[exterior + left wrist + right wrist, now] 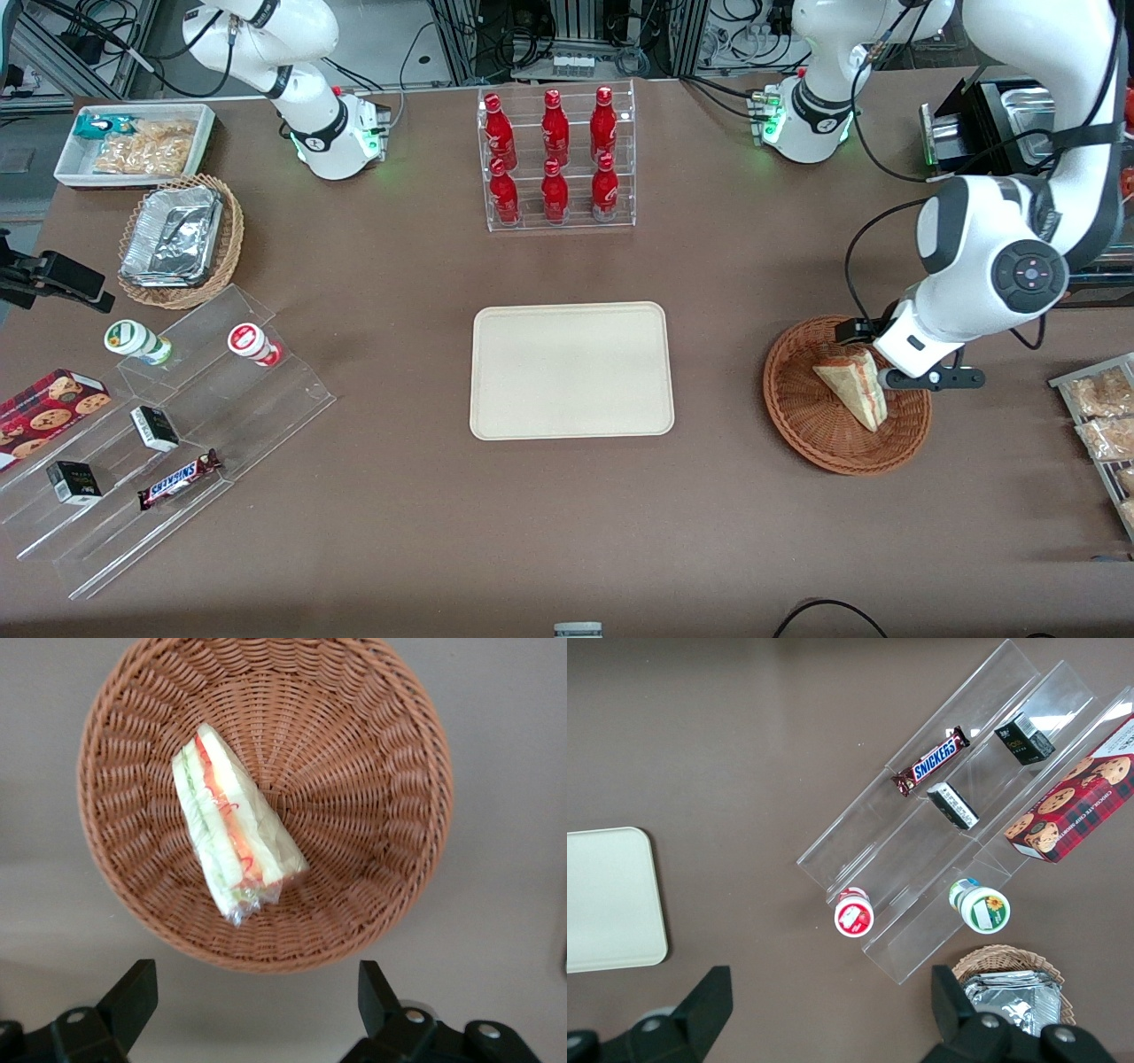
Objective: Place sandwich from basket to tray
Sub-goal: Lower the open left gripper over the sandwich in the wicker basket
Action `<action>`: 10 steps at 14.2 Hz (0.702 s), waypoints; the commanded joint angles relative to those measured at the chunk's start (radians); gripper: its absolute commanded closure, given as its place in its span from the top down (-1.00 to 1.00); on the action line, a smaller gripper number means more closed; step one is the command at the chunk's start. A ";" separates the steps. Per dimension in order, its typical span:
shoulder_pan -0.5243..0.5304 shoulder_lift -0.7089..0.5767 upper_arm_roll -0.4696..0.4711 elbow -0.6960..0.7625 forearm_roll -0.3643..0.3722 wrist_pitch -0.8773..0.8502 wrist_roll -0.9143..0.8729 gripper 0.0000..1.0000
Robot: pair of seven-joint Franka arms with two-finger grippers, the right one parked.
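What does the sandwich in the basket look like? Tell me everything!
The sandwich is a triangular wedge of pale white bread with red and green filling along its cut edge, wrapped in clear, shiny film. It lies on its side inside the round reddish-brown wicker basket, touching only the weave. The gripper hovers above the basket with its fingers open, not touching the sandwich. The cream tray has nothing on it.

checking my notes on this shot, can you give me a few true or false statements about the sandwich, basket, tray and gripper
1. The sandwich lies in the basket. True.
2. The tray holds a sandwich. False: nothing lies on it.
3. The gripper is shut on the sandwich. False: it hangs open above the basket, holding nothing.
4. The sandwich is wrapped in clear film. True.
5. The red bottles stand on the tray. False: they stand in a clear rack.
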 commanded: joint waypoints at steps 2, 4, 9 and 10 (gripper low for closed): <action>-0.003 0.004 0.005 -0.036 0.001 0.070 -0.221 1.00; -0.003 0.007 0.007 -0.047 -0.001 0.105 -0.292 1.00; 0.029 0.001 0.007 -0.122 -0.021 0.249 -0.456 1.00; 0.043 0.004 0.007 -0.122 -0.041 0.249 -0.463 1.00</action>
